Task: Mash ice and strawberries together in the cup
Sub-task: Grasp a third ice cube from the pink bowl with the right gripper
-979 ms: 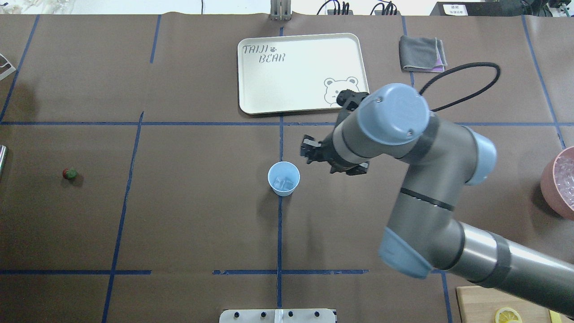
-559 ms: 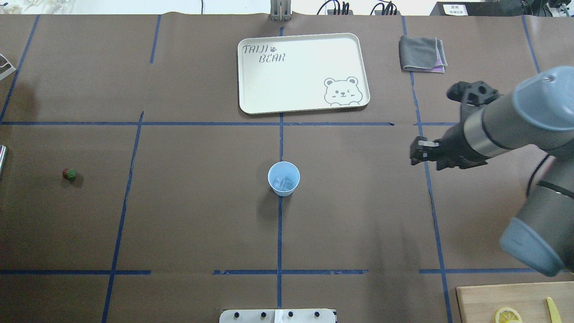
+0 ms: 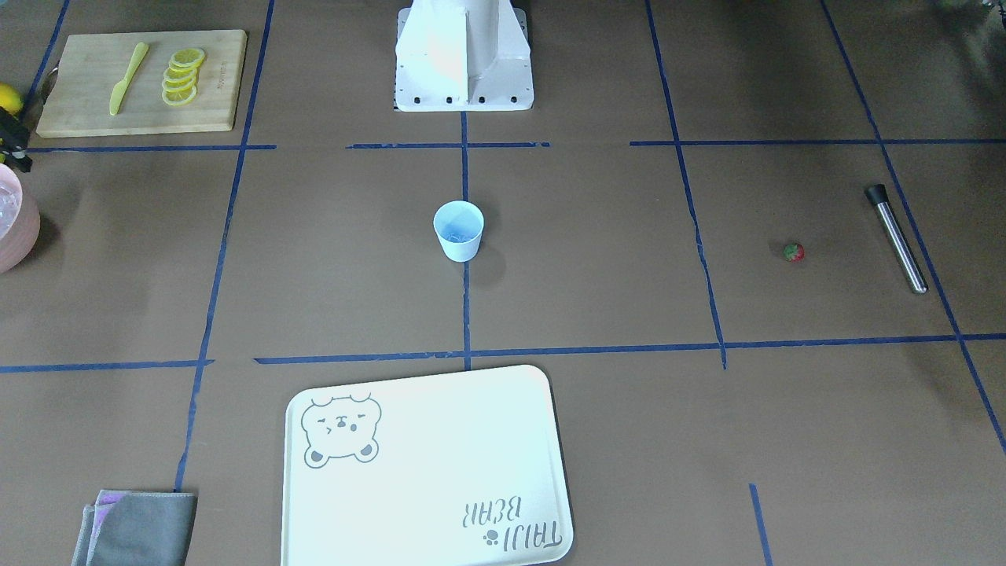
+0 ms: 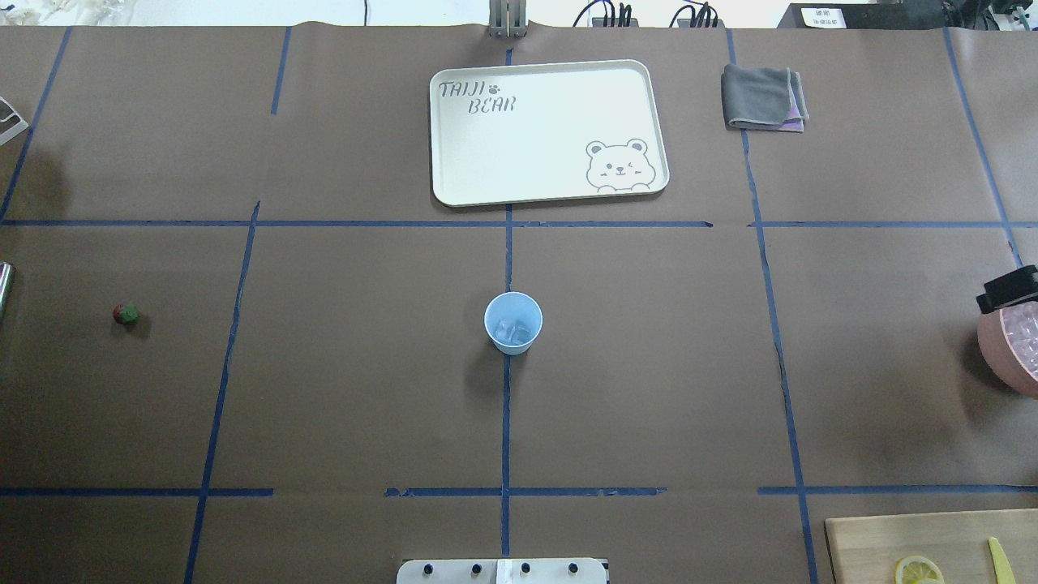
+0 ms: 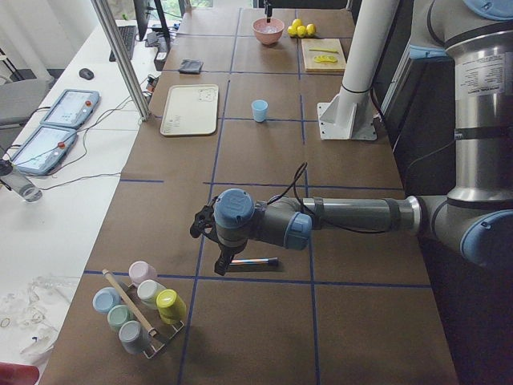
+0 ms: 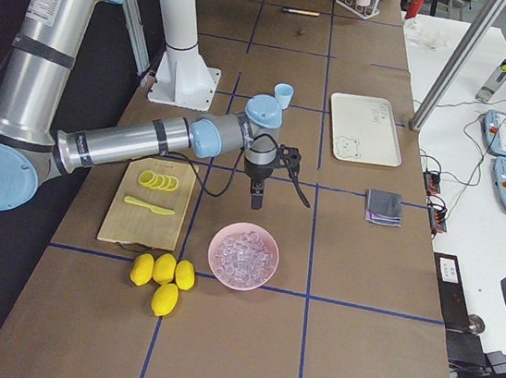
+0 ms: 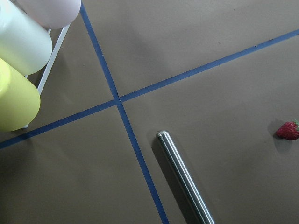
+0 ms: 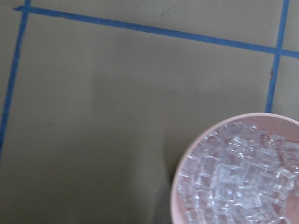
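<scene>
The pale blue cup stands upright at the table's centre with clear ice in its bottom. The strawberry lies alone far to the left, also seen in the left wrist view as a small red strawberry. My right gripper hangs just beside the pink bowl's far rim; only a black part of it shows at the overhead view's right edge, and it is open. My left gripper hovers over a steel muddler; it is open.
The pink bowl holds several ice cubes. A cream bear tray lies beyond the cup, a folded grey cloth to its right. A cutting board carries lemon slices and a knife. Coloured jars stand near the muddler.
My right arm has swung away from beside the cup to the table's right edge, ending by the pink bowl. Cup, ice and strawberry have not moved.
</scene>
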Controlling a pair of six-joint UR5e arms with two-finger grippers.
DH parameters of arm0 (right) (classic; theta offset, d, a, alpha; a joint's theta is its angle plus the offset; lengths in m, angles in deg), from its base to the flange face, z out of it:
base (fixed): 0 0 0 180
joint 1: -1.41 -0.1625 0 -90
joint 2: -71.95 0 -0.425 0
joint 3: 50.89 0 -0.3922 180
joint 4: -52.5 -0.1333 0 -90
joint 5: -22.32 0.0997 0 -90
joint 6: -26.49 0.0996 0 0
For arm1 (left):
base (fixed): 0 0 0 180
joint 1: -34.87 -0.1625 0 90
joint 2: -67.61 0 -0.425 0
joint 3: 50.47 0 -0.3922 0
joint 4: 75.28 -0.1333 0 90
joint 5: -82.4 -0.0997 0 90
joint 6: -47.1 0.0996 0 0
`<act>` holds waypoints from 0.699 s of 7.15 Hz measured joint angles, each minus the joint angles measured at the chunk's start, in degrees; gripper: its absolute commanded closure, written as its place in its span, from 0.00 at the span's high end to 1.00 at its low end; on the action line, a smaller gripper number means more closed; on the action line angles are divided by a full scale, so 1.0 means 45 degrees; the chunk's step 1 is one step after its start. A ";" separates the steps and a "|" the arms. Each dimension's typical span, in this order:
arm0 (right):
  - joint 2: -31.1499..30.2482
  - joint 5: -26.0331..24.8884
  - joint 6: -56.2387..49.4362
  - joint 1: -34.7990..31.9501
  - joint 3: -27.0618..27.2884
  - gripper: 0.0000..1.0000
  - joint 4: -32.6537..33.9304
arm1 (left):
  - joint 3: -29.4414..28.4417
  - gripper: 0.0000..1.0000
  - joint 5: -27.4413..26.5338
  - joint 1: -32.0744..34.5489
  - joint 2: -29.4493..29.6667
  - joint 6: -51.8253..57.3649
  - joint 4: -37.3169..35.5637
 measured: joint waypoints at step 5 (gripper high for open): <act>-0.0024 0.0307 -0.2419 -0.0653 -0.3174 0.98 -0.1544 | -0.0001 1.00 -0.0012 0.0002 0.0000 0.0000 0.0000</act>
